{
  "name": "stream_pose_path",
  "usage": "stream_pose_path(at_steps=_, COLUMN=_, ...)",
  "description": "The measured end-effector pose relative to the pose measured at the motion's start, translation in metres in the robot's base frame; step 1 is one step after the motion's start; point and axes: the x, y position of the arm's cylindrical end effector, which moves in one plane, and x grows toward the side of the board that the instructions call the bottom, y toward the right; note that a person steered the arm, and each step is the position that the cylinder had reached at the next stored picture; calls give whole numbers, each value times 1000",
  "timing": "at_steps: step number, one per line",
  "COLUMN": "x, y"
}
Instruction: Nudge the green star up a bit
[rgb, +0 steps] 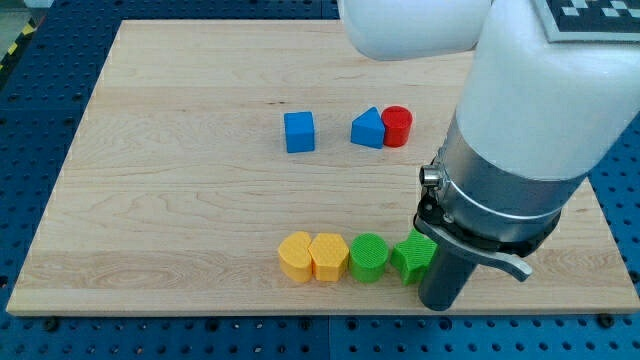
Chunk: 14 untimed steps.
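You've got my tip (438, 303), a plain rod with nothing to pinch, sitting just right of and below the green star (413, 256), ready to nudge it up.

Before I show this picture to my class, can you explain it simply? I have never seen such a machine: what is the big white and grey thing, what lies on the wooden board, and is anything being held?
The big white and grey shape is a robot arm. It has no hand, only a dark rod that pushes blocks; nothing is held. My tip sits at the green star's right edge, touching or nearly so.

There is a single camera, looking down at the wooden board.

Along the view's bottom runs a row: two yellow blocks, a green cylinder, then the star. Higher up lie a blue cube, a blue triangular block and a red cylinder.
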Motion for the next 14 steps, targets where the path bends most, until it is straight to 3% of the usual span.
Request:
stream_pose_path(at_steps=12, x=-7, y=-32)
stream_pose_path(at_steps=14, x=0, y=-14)
